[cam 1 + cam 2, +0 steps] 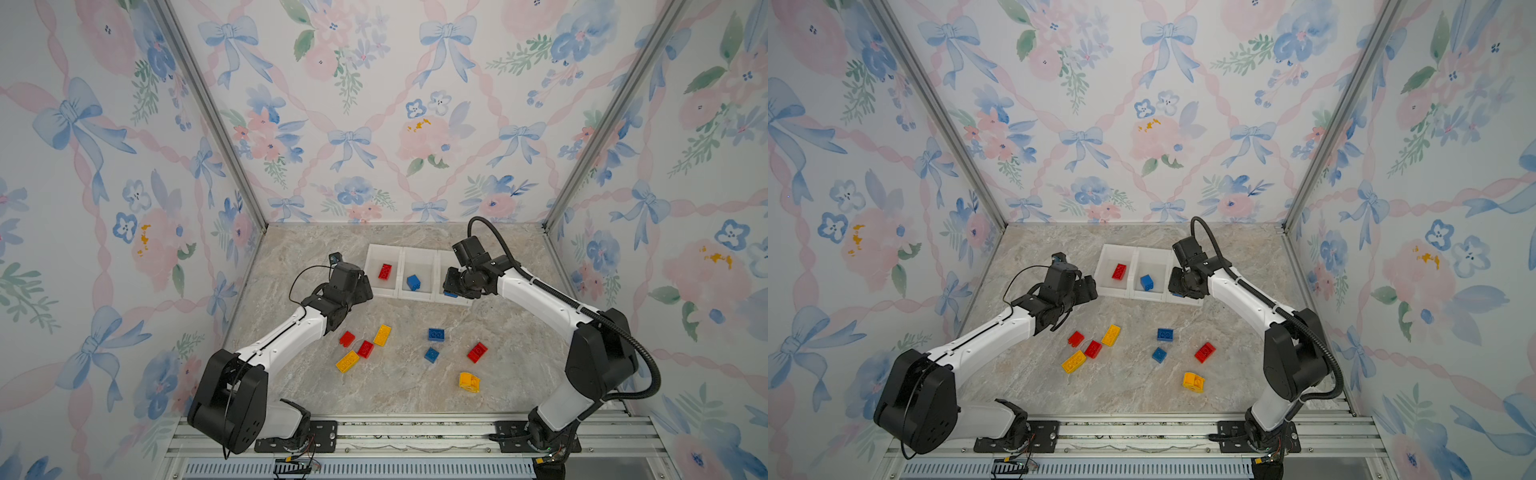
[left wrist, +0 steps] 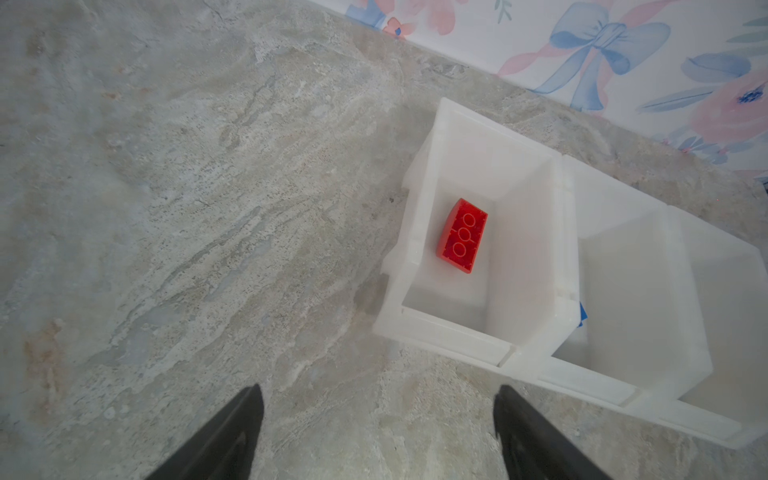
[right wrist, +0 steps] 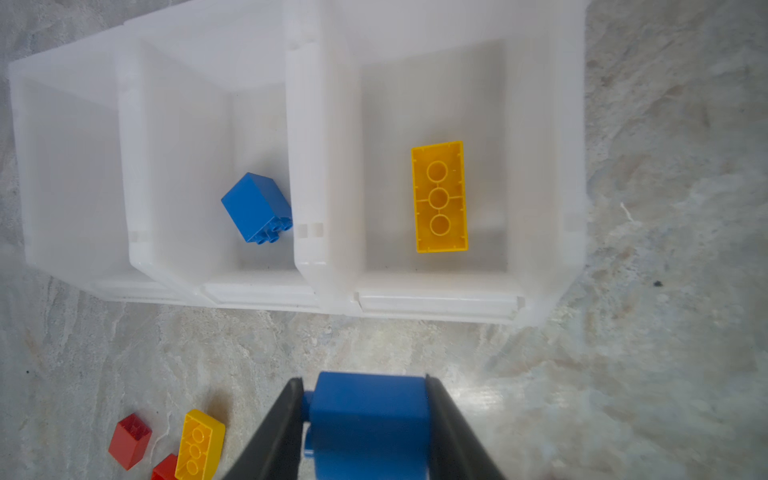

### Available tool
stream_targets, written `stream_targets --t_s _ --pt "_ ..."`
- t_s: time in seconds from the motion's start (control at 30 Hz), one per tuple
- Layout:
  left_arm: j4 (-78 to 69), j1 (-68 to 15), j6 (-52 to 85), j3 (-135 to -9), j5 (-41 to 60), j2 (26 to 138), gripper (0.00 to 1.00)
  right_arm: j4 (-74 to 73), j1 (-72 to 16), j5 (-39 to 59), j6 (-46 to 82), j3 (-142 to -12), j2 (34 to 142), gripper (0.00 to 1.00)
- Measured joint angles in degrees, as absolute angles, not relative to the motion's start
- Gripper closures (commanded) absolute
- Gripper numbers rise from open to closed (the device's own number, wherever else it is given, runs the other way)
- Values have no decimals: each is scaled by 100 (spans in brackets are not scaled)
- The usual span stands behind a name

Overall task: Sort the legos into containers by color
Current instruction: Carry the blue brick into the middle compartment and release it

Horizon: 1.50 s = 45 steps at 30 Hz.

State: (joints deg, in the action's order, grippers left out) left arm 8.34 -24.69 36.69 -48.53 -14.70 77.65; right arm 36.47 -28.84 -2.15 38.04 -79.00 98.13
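Right gripper [image 3: 365,384] clamped on blue lego [image 3: 370,428], just near of right bin [image 3: 540,166] with yellow lego [image 3: 439,197]. Shift left, clear rim, centre over middle bin [image 3: 178,124] holding second blue lego [image 3: 255,205], then release. Left gripper [image 2: 379,390] wide, empty, by left bin [image 2: 490,137].

A robot lab cell, papered like a nursery
Three panels of bow-and-flower wallpaper [image 1: 353,137] box in a marble-look tabletop [image 1: 399,390], joined by bare aluminium posts [image 1: 210,112] at 11 and 1 o'clock; at 6 o'clock a slotted metal rail [image 1: 415,434] carries black mounting plates [image 1: 324,434] for two arms [image 1: 286,332], with loose wiring [image 1: 297,459] hanging below
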Motion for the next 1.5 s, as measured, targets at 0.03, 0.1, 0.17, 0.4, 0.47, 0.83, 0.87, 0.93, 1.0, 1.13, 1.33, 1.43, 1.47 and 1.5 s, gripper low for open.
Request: stream_targets --t_s 0.03,0.1,0.17,0.4,0.47,0.83,0.87,0.93,1.0,1.13,1.33,1.43,1.47,1.5 --pt "805 -2445 3671 -4807 -1452 7738 11 3625 -2899 -211 3778 -8042 9957 62" --pt "733 -2394 3671 -4716 -1400 7697 11 3583 -2932 -189 3677 -8287 10186 62" --pt "659 -2349 3677 -4617 -1328 7662 11 3548 -2963 -156 3588 -8534 10414 62" --pt "478 -2268 3715 -4351 -1061 7555 11 3378 -3002 -60 3424 -9389 11100 62" --pt "427 -2259 3712 -4305 -1004 7498 11 3334 -3006 -27 3415 -9566 11260 62" --pt "325 -2189 3712 -4106 -884 7234 11 3297 -3011 89 3332 -10468 12199 61" --pt "325 -2180 3712 -4091 -875 7214 11 3299 -3011 89 3315 -10532 12269 61" --pt "309 -2167 3712 -4060 -851 7183 11 3310 -3011 89 3293 -10648 12394 58" --pt "303 -2161 3712 -4040 -847 7168 11 3321 -3011 89 3282 -10702 12468 54" --pt "301 -2154 3712 -4032 -843 7126 11 3365 -3011 95 3242 -10724 12495 46" --pt "298 -2128 3712 -4029 -801 7098 11 3382 -3013 132 3223 -10766 12495 41" --pt "301 -2128 3710 -4027 -784 7096 11 3382 -3013 132 3227 -10766 12495 40" --pt "301 -2128 3710 -4029 -779 7096 11 3382 -3013 132 3227 -10766 12495 40" --pt "301 -2128 3710 -4027 -779 7096 10 3382 -3013 132 3227 -10766 12495 40"
